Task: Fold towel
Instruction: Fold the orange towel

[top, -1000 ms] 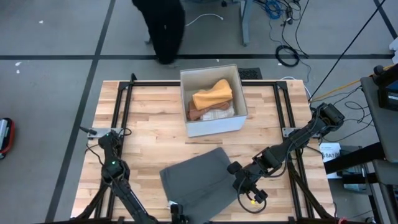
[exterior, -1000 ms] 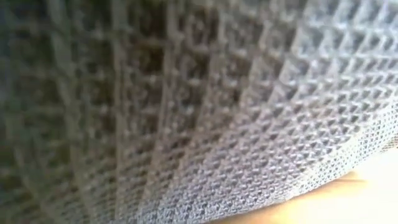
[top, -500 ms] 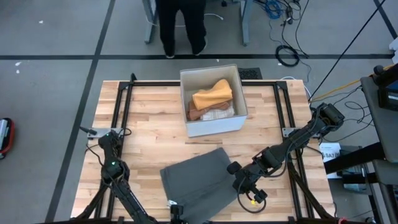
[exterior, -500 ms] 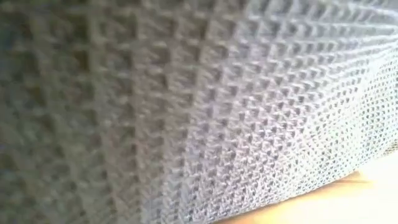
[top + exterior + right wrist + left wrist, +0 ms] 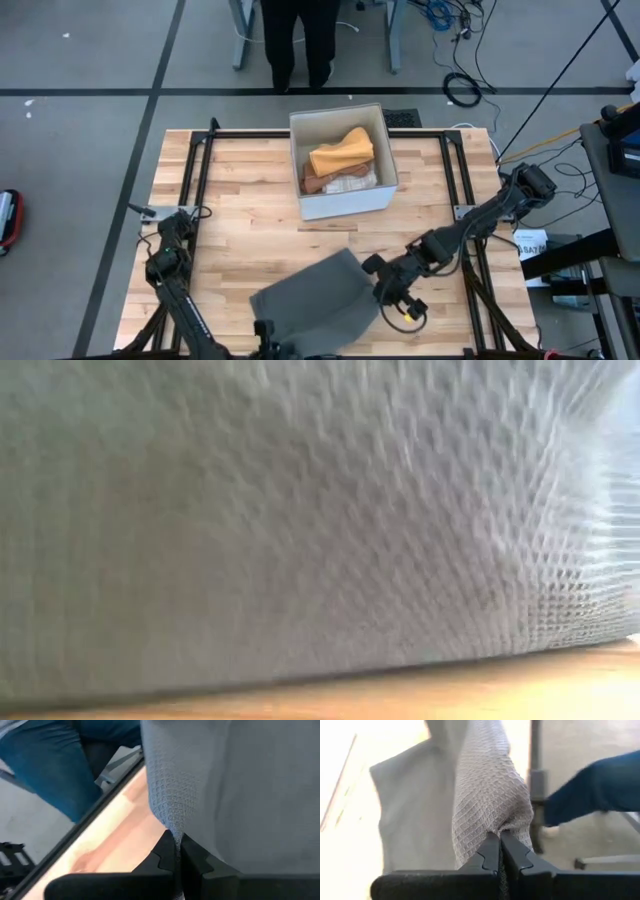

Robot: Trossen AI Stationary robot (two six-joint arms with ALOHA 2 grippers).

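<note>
The left gripper [image 5: 499,851] is clamped on a bunched edge of the grey waffle-weave towel [image 5: 482,805], its two dark fingers [image 5: 487,855] pressed together with the cloth rising from between them. In the high view this gripper sits at the near edge of the bench [image 5: 230,215], at the towel's near-left corner [image 5: 262,330]. The right gripper [image 5: 178,851] is likewise pinched tight on a fold of the same towel [image 5: 170,800], at the towel's right edge [image 5: 385,290] in the high view.

The towel [image 5: 315,305] lies across the near middle of the wooden bench, between the two arms, its far corner pointing toward the white bin [image 5: 343,197]. In the low view the towel's weave [image 5: 300,520] fills nearly the whole picture, with a strip of bench beneath it.

The white bin stands at the far middle of the bench, well apart from the towel, and holds an orange cloth [image 5: 342,153] on top of a brown one [image 5: 312,180] and a pale patterned one [image 5: 350,182]. Beyond the bench's far edge a person [image 5: 298,40] in dark trousers stands on the floor.
</note>
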